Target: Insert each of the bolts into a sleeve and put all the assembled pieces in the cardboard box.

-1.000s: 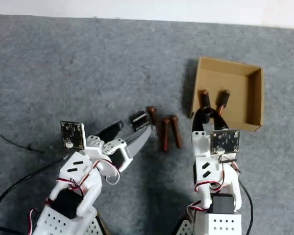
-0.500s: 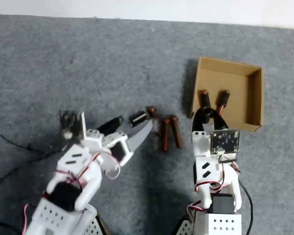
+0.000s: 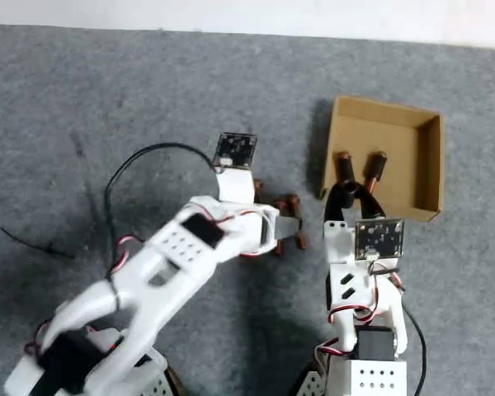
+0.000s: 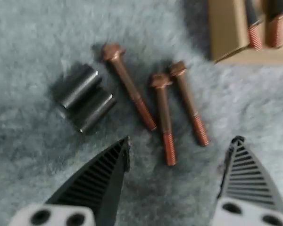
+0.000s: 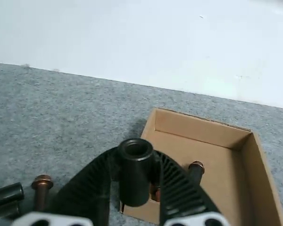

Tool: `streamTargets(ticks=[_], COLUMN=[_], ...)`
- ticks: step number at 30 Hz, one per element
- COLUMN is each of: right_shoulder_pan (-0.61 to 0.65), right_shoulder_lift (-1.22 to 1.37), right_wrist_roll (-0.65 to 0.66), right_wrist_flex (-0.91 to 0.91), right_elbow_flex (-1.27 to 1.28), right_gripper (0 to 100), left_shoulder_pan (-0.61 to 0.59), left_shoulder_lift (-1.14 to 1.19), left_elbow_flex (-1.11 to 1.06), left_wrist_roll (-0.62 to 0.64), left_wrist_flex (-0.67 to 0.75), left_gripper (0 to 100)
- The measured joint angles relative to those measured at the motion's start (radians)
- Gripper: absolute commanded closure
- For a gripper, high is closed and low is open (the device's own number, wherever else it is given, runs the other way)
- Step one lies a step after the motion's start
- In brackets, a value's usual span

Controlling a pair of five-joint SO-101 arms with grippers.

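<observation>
Three copper bolts [image 4: 162,117] lie side by side on the grey carpet, with two black sleeves [image 4: 87,99] beside them. My left gripper [image 4: 180,141] hangs open just above the bolts, one finger on either side of them. In the high view the left arm [image 3: 206,239] covers most of them, leaving several bolt ends [image 3: 290,200] showing. My right gripper [image 5: 136,162] is shut on an upright black sleeve [image 5: 133,179] at the near edge of the cardboard box [image 3: 429,157]. Two assembled pieces [image 3: 344,165] lie in the box.
A thin black strip [image 3: 33,243] lies on the carpet at the left. The left arm's black cable [image 3: 148,153] loops above the carpet. A white strip [image 3: 231,15] borders the carpet's far edge. Open carpet stretches left and beyond the box.
The left arm has swung forward and to the right, from beside the sleeves to above the bolts, and now hides them in the high view. The right arm has kept still.
</observation>
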State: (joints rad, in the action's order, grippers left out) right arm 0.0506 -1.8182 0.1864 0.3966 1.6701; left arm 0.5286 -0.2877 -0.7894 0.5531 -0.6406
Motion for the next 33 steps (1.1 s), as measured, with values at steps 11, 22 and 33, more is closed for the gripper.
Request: streamTargets(ticks=[11, 22, 33], right_shoulder_pan=[0.0, 0.0, 0.0], right_shoulder_lift=[0.0, 0.0, 0.0], right_wrist_roll=[0.0, 0.0, 0.0], right_wrist_flex=[-0.012, -0.012, -0.012], right_elbow_flex=[0.0, 0.0, 0.0], right_gripper=[99.4, 99.4, 99.4], left_shoulder_pan=[0.005, 0.005, 0.005], left_shoulder_lift=[0.146, 0.245, 0.293], left_elbow_flex=[0.015, 0.017, 0.103], left_wrist_roll=[-0.002, -0.002, -0.002], left_wrist_flex=[0.005, 0.152, 0.146], left_gripper=[69, 69, 69])
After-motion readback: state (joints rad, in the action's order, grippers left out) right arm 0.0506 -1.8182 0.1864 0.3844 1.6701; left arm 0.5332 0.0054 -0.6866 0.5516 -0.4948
